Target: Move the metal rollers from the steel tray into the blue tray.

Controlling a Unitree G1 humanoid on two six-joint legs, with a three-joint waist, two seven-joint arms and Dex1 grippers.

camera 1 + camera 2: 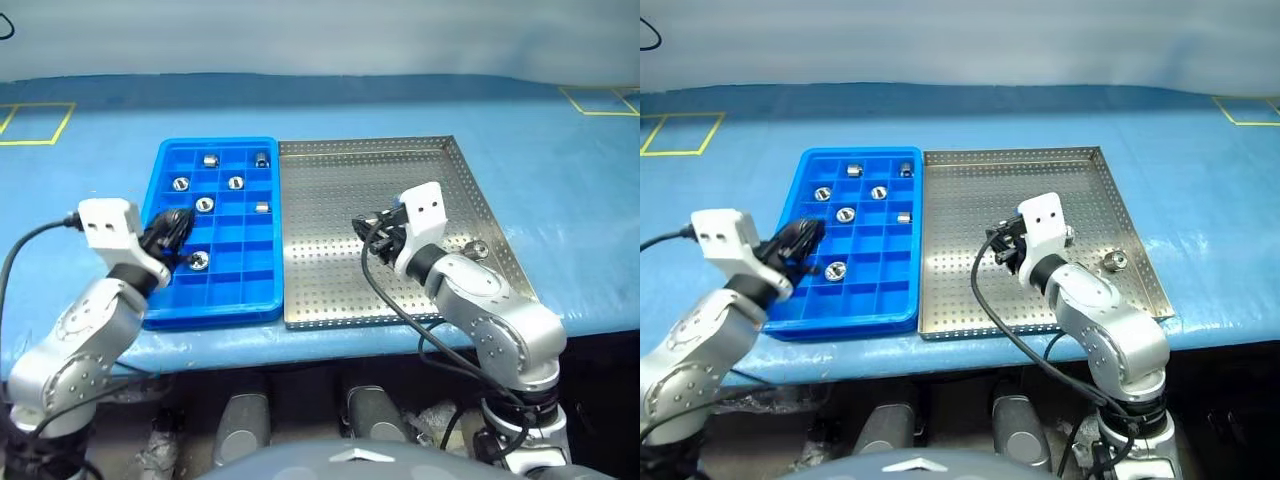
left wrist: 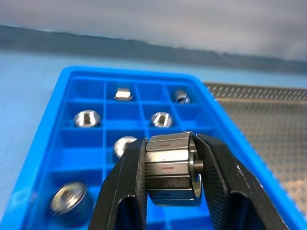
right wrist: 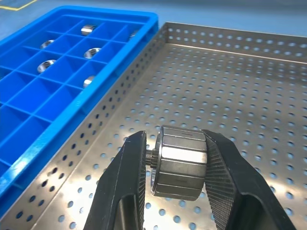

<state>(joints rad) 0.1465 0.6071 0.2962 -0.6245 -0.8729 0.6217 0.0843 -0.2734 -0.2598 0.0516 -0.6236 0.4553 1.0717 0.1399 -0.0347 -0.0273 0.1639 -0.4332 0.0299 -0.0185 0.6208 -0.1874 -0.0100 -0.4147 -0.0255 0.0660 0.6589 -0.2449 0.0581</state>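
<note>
The blue tray (image 1: 230, 312) lies left of the steel tray (image 1: 340, 180), their long sides touching. Several metal rollers sit in the blue compartments, such as one (image 1: 204, 204) mid-tray and one (image 1: 198, 260) near the front. Two rollers lie on the steel tray's right side. My left gripper (image 1: 172, 228) hovers over the blue tray's left front part. In the left wrist view it (image 2: 170, 143) is shut on a faceted metal roller (image 2: 168, 175). My right gripper (image 1: 383, 222) hangs over the middle of the steel tray, shut on another roller (image 3: 180, 160).
Both trays rest on a blue table surface (image 1: 560, 160) near its front edge. Yellow tape squares mark the far corners, one (image 1: 35, 125) at the left and one (image 1: 600, 98) at the right. A black cable (image 1: 375, 285) loops from my right wrist over the steel tray's front.
</note>
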